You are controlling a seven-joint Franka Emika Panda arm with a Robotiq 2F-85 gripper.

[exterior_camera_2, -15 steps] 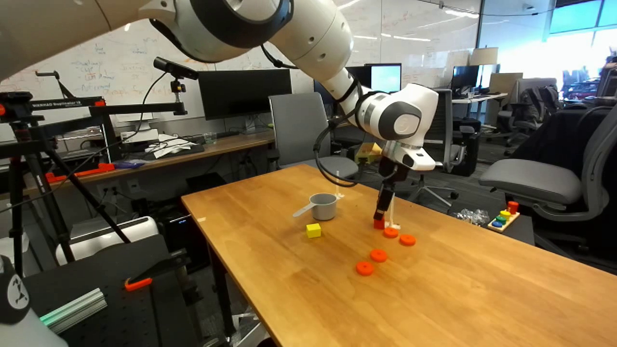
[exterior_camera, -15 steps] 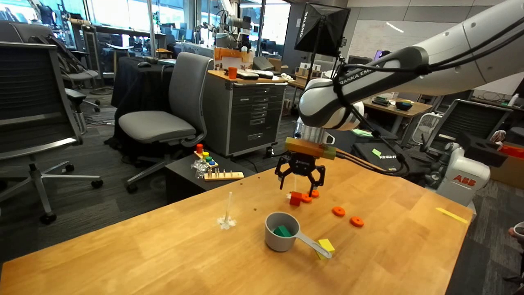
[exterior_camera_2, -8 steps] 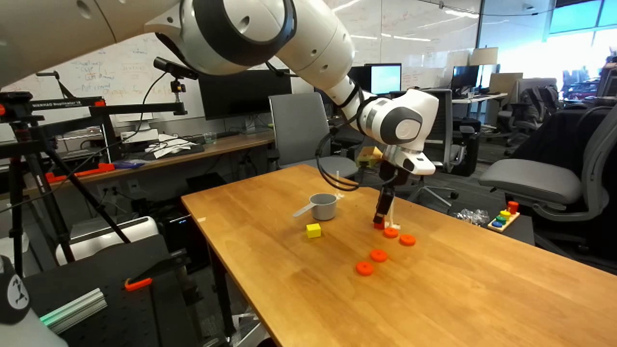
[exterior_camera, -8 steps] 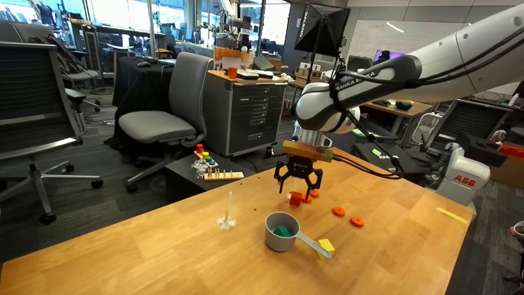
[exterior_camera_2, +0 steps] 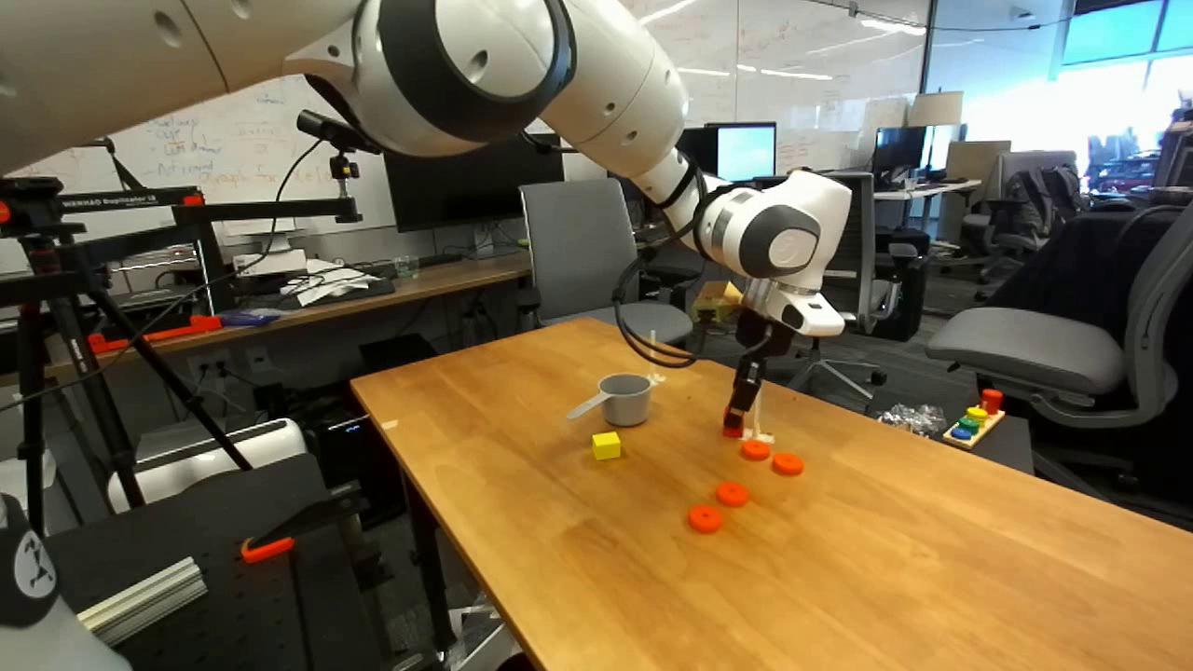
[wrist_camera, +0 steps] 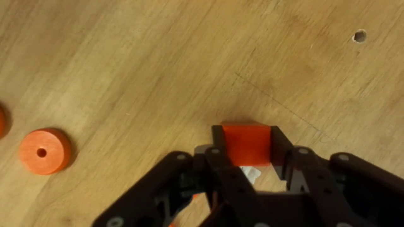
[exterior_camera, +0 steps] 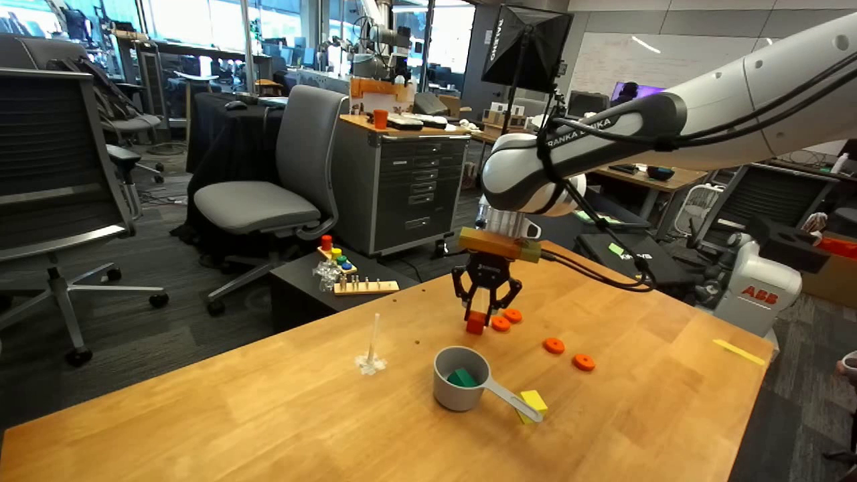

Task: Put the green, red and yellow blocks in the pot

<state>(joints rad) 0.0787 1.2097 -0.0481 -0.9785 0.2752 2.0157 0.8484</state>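
My hand point(exterior_camera: 477, 321) points down over the desk point(exterior_camera_2: 839, 559), pinching the red block point(wrist_camera: 247, 145).
The arm point(exterior_camera: 716, 100) reaches across from above, and I can't tell whether the red block touches the desk. The green block point(exterior_camera: 462, 379) sits inside the pot point(exterior_camera: 454, 397); the yellow block point(exterior_camera_2: 606, 445) is on the desk near it. Four orange discs point(exterior_camera_2: 732, 494) lie flat, a thin peg point(exterior_camera: 373, 340) stands upright, grey chairs point(exterior_camera_2: 582, 233) stand around and a whiteboard point(exterior_camera_2: 839, 102) covers the wall.

Red block point(wrist_camera: 247, 145), green block point(exterior_camera: 462, 378), yellow block point(exterior_camera_2: 606, 446), grey pot point(exterior_camera_2: 626, 408), black gripper point(exterior_camera: 477, 319)
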